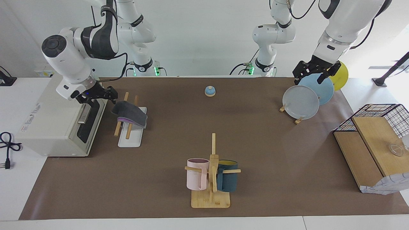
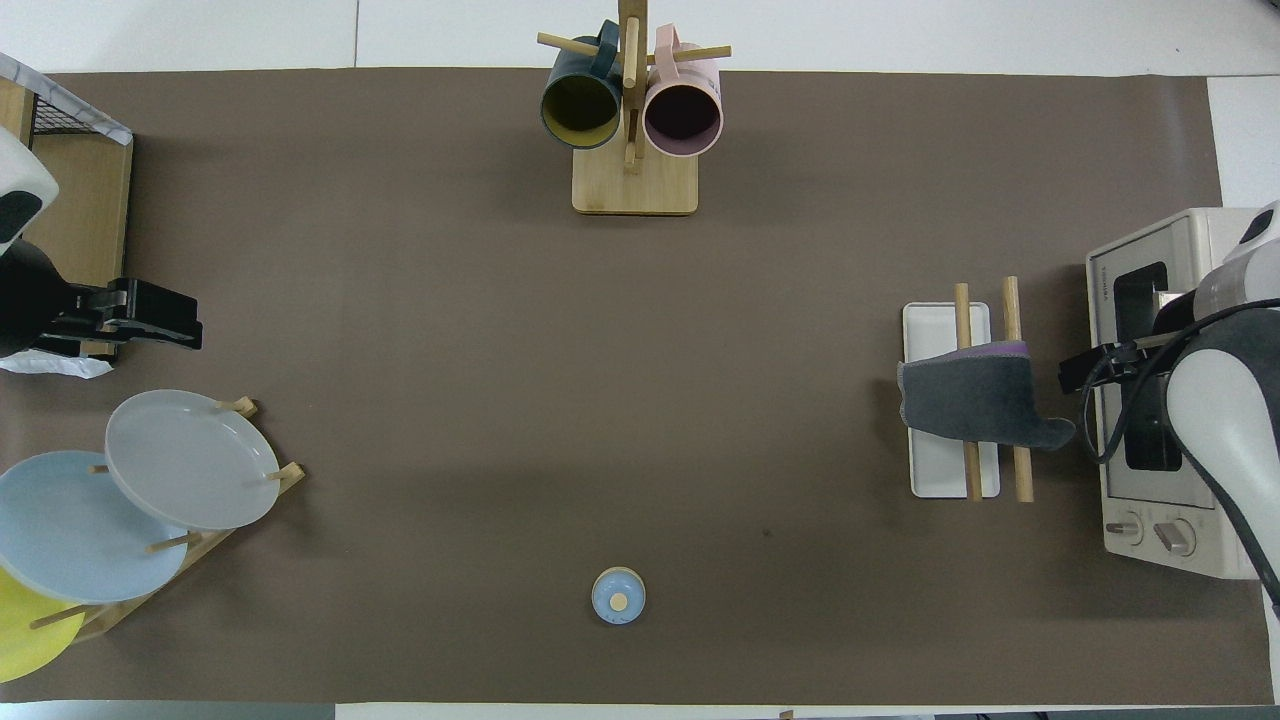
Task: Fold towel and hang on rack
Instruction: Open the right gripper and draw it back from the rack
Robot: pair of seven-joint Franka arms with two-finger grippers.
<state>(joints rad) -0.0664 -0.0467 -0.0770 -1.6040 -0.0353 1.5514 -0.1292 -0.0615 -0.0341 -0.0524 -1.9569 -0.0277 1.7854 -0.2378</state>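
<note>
You are looking at the folded towel (image 1: 130, 114), thin cloth with its dark grey face out and a purple edge showing, lying draped across the two light wooden rods of the white-based rack (image 1: 130, 138) at the right arm's end of the table, beside the white toaster oven (image 1: 54, 124). It is sagging over both rods, which is keeping it from sliding off. The right gripper (image 1: 110, 95) is hovering just beside the towel's raised corner, holding nothing; its fingers are spread. The left gripper (image 1: 314, 75) is waiting over the plate stand (image 1: 289, 110), its fingers also spread. The hanging is looking essentially done.
</note>
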